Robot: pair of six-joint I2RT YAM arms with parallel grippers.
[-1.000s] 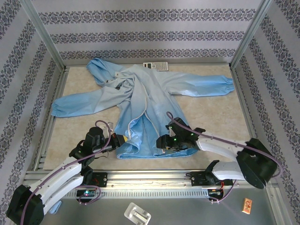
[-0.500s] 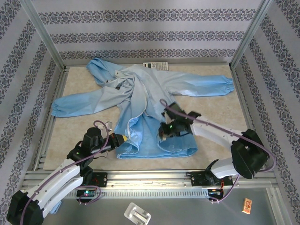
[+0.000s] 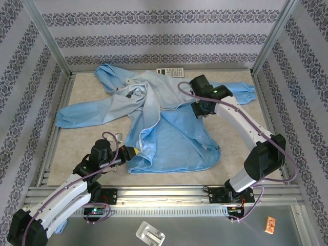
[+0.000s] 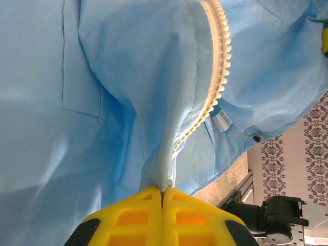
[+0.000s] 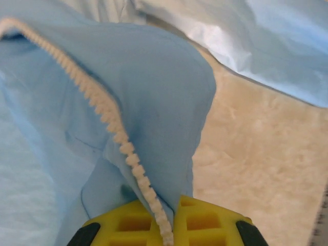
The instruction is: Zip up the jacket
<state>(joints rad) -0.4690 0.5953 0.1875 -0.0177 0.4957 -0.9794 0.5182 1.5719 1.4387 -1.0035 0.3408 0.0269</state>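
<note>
My left claw (image 4: 163, 191) is pinching shut on the jacket (image 3: 171, 141) at the foot of its zipper (image 4: 221, 56), by the table's (image 3: 241, 136) near edge. My right claw (image 5: 171, 206) is clamping the other toothed edge, toward the far right corner. The cloth is looking thin, limp and slippery, so I am judging the stiffer tape the best hold. A half-second ago the right was working lower; it is now dragging that panel farther up.

Thin matt cloth on jacket (image 3: 169, 143), softly creased, faint sheen at folds. Its zipper (image 4: 221, 56): pale moulded plastic teeth, dull. Left gripper (image 4: 163, 193) and right gripper (image 5: 168, 207): smooth yellow plastic, satin finish. Beige worktop (image 3: 79, 141) looks mottled, matt, stone-like. Frame rails (image 3: 164, 192): brushed metal, low shine.
</note>
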